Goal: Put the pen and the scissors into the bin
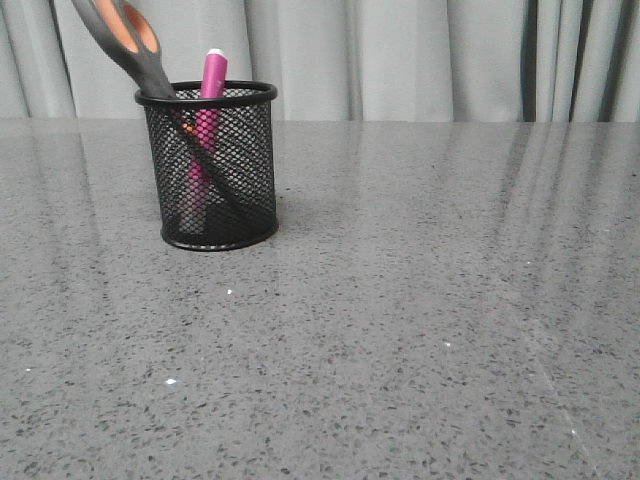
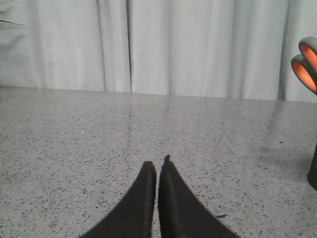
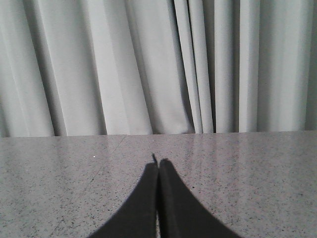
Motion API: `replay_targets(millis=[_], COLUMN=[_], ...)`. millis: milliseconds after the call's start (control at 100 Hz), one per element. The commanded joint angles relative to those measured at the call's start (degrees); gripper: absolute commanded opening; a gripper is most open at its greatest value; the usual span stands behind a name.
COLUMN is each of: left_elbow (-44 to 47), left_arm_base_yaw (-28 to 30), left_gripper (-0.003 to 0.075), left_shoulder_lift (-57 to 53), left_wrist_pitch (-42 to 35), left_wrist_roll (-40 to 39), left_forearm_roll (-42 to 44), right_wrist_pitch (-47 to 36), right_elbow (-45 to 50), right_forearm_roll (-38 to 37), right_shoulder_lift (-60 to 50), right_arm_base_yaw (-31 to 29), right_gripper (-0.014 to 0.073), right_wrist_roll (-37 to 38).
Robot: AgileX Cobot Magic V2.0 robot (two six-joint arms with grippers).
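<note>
The black wire-mesh bin (image 1: 210, 170) stands upright on the grey table at the back left of the front view. The magenta pen (image 1: 207, 120) stands inside it, its whitish cap end poking above the rim. The scissors (image 1: 130, 40) lean inside the bin, blades down, orange-lined handles sticking out up and to the left. The handles also show in the left wrist view (image 2: 306, 63), with an edge of the bin (image 2: 313, 171) below. My left gripper (image 2: 157, 163) is shut and empty low over the table. My right gripper (image 3: 158, 164) is shut and empty. Neither arm shows in the front view.
The grey speckled table (image 1: 400, 330) stretches back to a pale curtain (image 1: 400, 50). A few small white flecks (image 1: 170, 381) lie on the table near the front.
</note>
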Motion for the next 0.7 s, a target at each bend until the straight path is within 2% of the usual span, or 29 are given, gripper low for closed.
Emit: replay_targets(millis=[0, 640, 690], left_elbow=[1.3, 1.3, 1.3], left_arm_base_yaw=[-0.6, -0.6, -0.6], left_gripper=[-0.0021, -0.0021, -0.0021], left_shoulder_lift=[-1.6, -1.6, -1.6], left_wrist_pitch=[-4.7, -4.7, -4.7], left_wrist_roll=[-0.4, -0.4, -0.4], left_forearm_roll=[-0.5, -0.5, -0.5], right_wrist_pitch=[-4.0, -3.8, -2.0], right_elbow=[-1.6, -1.6, -1.6], right_forearm_roll=[0.3, 0.3, 3.6], right_shoulder_lift=[0.5, 0.5, 0.5], right_arm_base_yaw=[-0.4, -0.4, -0.4], right_gripper=[-0.0068, -0.0068, -0.0068], right_wrist_roll=[-0.6, -1.1, -2.1])
